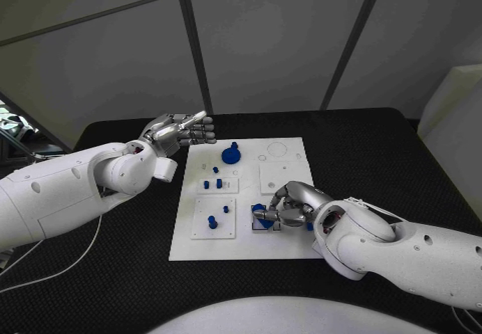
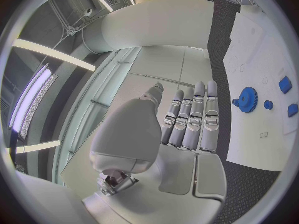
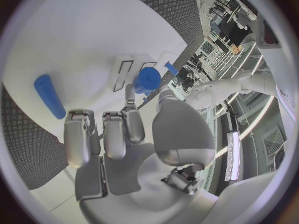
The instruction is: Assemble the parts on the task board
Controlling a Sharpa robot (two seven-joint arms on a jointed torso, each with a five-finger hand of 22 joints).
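Black table (image 1: 120, 278), white task board (image 1: 291, 243) centre frame. Left hand (image 1: 179, 130) upper left, raised off board, fingers straight, holds nothing. Right hand (image 1: 286, 207) lower right, fingers curled round blue part (image 1: 258, 208); grip unclear, cannot tell.

The left arm enters from the left edge of the head view and bends up toward the upper left of centre, where the left hand (image 1: 179, 130) is raised with its palm turned inward, fingers held straight and side by side, holding nothing. The right arm comes in from the lower right corner, and the right hand (image 1: 289, 206) sits just right of centre, fingers curled downward.
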